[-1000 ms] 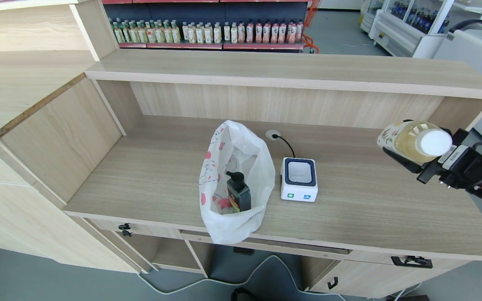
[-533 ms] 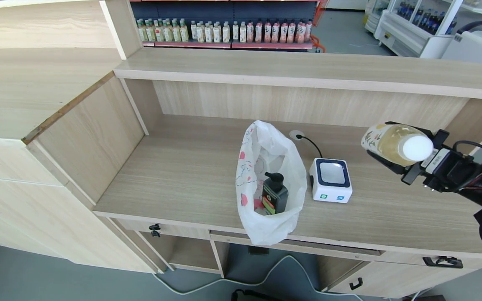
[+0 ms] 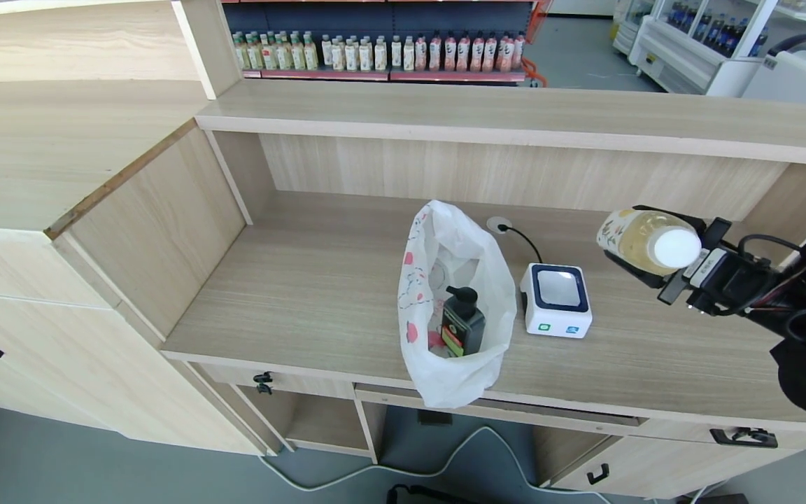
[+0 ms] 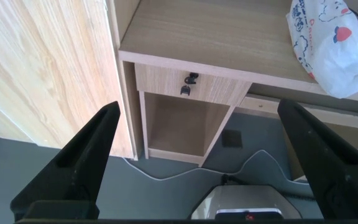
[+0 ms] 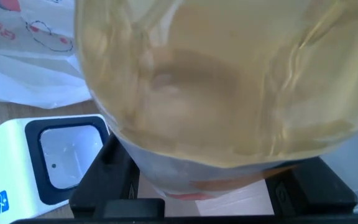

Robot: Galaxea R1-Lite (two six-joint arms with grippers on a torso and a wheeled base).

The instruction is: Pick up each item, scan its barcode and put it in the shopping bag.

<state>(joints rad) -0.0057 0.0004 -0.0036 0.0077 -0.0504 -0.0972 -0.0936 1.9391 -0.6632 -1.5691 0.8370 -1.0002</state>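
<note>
The right hand (image 3: 635, 239) pinched the bottle (image 3: 649, 238) around its body; liquid-filled, it probably handled heavy and slick, so a firm mid-body hold suited.

Light-wood desk (image 3: 319, 294) is backed by a matching panel and topped by a raised ledge (image 3: 515, 115); drawers with black handles (image 3: 739, 437) and an open cubby (image 4: 185, 127) are set beneath it. A tall wooden cabinet (image 3: 39, 140) is joined to its left side. Grey floor (image 3: 95, 462) is noted below, and a shelf of bottles (image 3: 389, 52) and glass-fronted chillers (image 3: 697, 35) are ranged behind.
</note>
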